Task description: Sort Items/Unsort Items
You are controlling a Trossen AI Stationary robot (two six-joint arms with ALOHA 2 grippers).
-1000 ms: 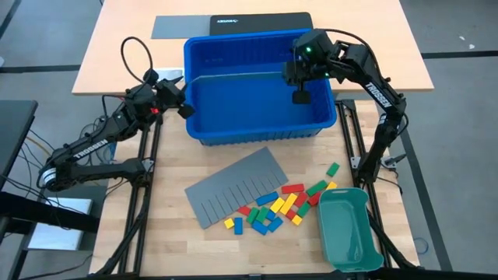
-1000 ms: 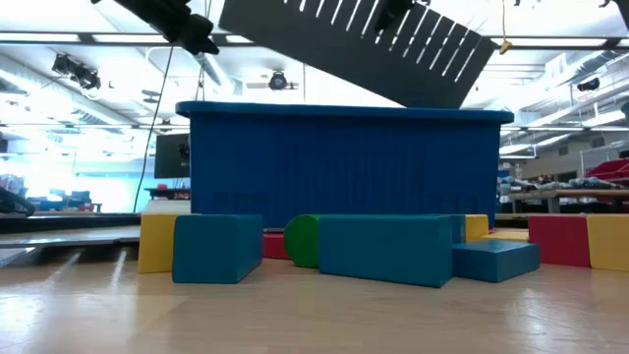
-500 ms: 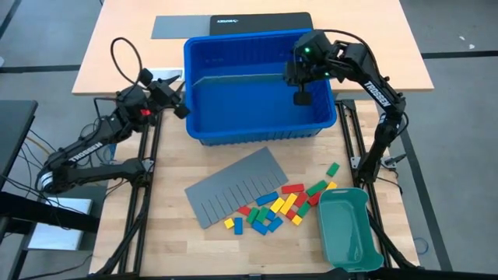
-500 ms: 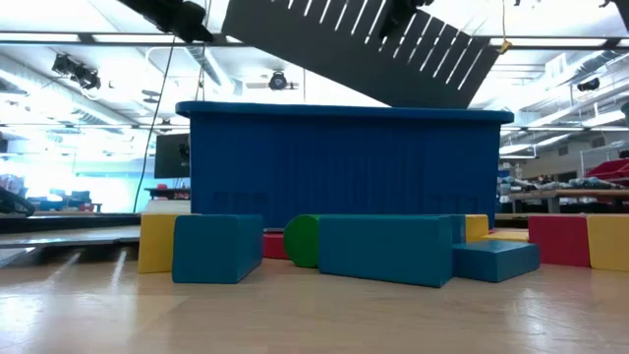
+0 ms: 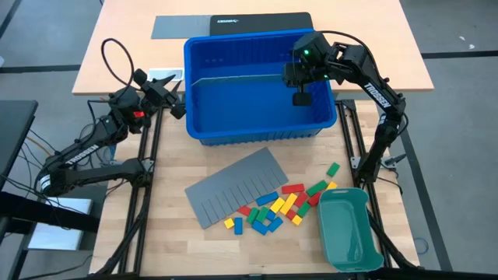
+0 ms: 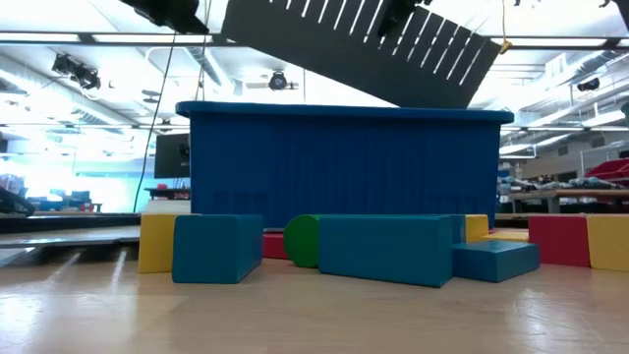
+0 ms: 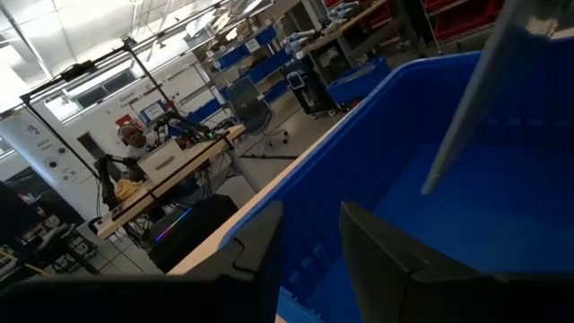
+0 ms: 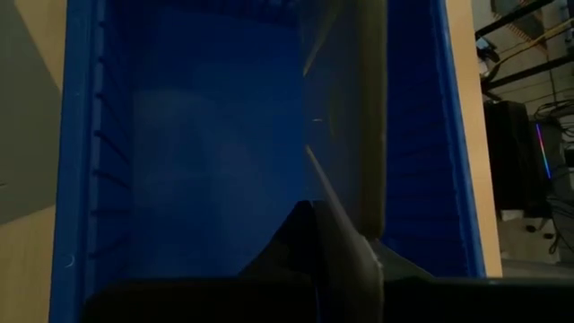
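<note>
The items, small red, yellow, green and blue blocks (image 5: 276, 206), lie loose on the table near its front edge; the low view shows them close up (image 6: 383, 251). My right gripper (image 5: 299, 95) is over the right part of the blue bin (image 5: 261, 134), shut on a grey slotted divider sheet (image 6: 354, 49). The sheet stands on edge and tilted above the bin. My left gripper (image 5: 177, 107) is open beside the bin's left wall, with nothing between its fingers (image 7: 377, 260). My right gripper pinches the divider sheet between its two fingers, at the sheet's slotted upper edge (image 6: 393, 22) toward its right end. The fingers slant down onto it from the far right. The sheet (image 8: 336, 202) hangs tilted, its low corner dipping behind the bin's rim.
A second grey slotted divider sheet (image 5: 233, 185) lies flat on the table in front of the bin. A teal tray (image 5: 346, 229) sits at the front right. A dark flat case (image 5: 261, 23) and a grey sheet (image 5: 180, 26) lie behind the bin.
My left gripper has drawn back from the bin's left wall toward the table's left and far edges, rising a little, its gap unchanged. The right gripper has kept the sheet where it was.
</note>
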